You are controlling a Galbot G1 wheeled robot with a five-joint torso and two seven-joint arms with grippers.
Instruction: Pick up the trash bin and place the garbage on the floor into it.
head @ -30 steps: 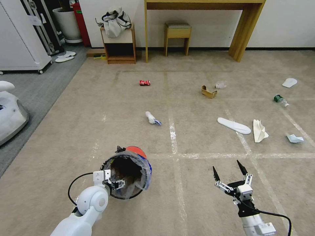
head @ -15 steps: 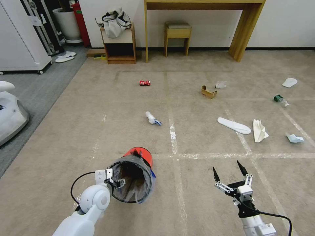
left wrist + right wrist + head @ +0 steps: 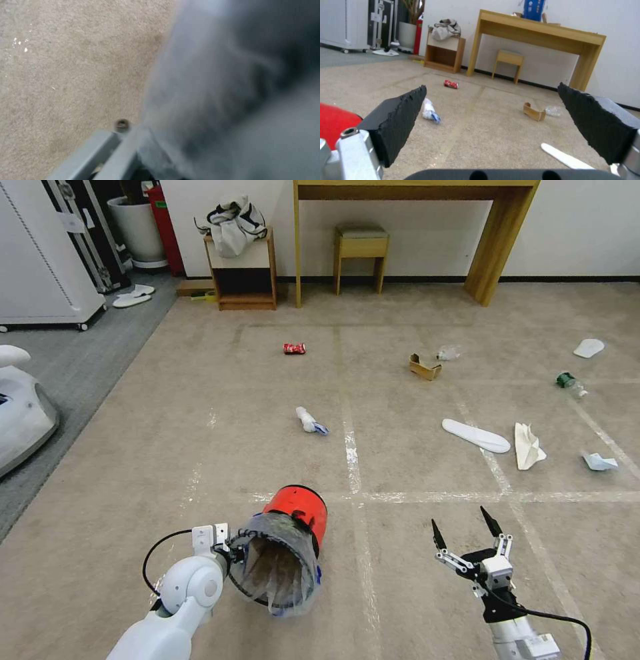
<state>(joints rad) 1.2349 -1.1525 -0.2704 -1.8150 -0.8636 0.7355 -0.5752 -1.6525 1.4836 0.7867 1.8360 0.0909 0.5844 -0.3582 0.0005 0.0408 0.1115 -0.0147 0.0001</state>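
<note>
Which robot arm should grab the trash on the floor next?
Probably the right. The right gripper hangs free with its jaws wide open, on the side where the white slipper and crumpled paper lie. The left gripper is busy, clamped on the rim of the trash bin.

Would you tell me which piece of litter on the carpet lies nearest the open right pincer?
The long flat white slipper, just beyond the right pincer; the paper, bottles and can lie farther off.
</note>
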